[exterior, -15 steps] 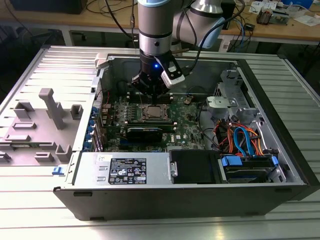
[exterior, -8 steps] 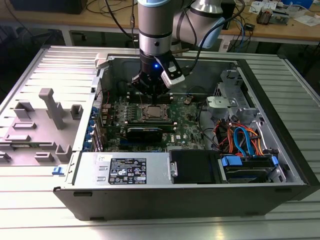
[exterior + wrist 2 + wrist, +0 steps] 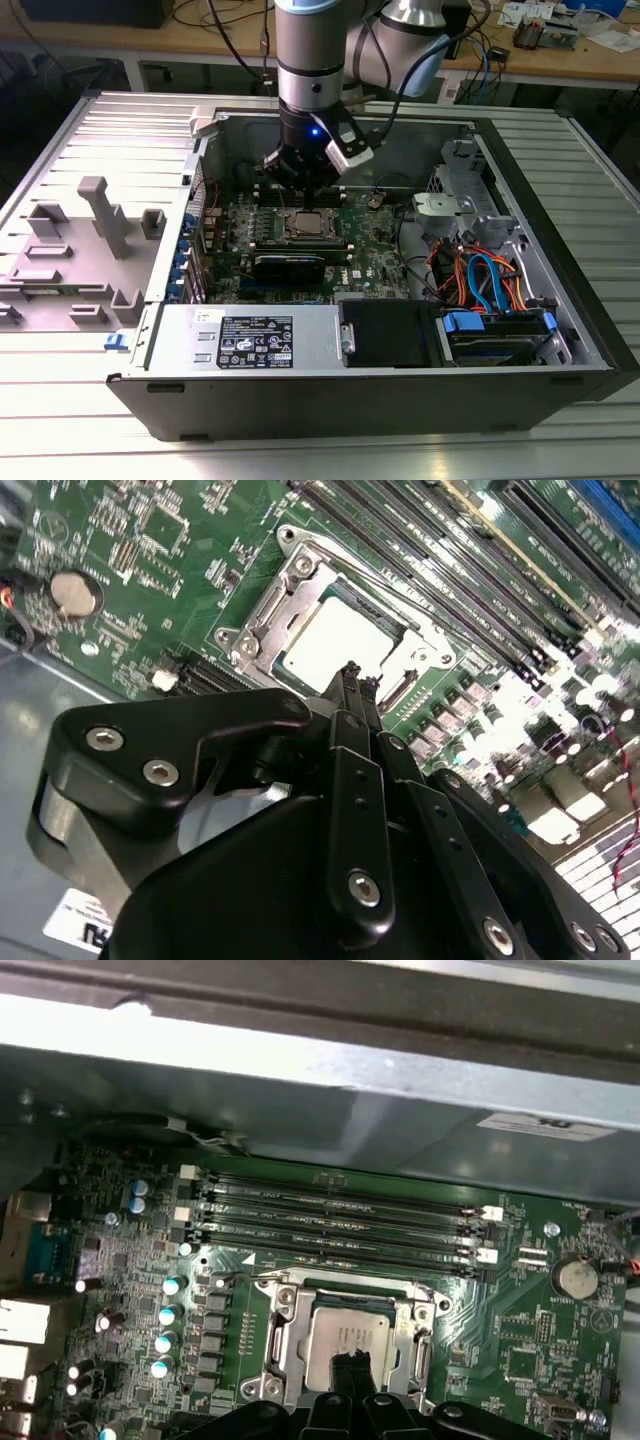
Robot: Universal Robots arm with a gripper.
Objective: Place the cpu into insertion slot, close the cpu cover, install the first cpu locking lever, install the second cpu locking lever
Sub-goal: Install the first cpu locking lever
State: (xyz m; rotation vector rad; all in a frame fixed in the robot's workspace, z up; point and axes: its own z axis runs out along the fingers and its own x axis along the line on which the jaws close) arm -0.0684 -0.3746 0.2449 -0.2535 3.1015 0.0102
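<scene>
The cpu (image 3: 335,640) is already seated on the motherboard (image 3: 130,540), shiny top up, and the cpu cover (image 3: 285,585) looks folded down flat around it with its window framing the chip. I'd call the first two steps done.

The tool (image 3: 358,675) hangs right over the cpu cover, tips just above the near edge of the chip in both wrist views. Its fingers are pinched together with nothing between them, so right now it's more of a poker than a grabber. In the exterior view the arm drops straight down into the open computer case (image 3: 560,340) above the cpu cover.

My guess is it's on the first locking lever. I honestly can't tell whether either lever is hooked. They're thin and hard to pick out beside the cpu cover.

As I see it, that lever job calls for pressing a skinny rod down and sideways under its catch. The tip has to land on the rod itself, not on the cpu cover or the memory slots (image 3: 330,1220) just beside it. If it slips off, the tip hits the board.
</scene>
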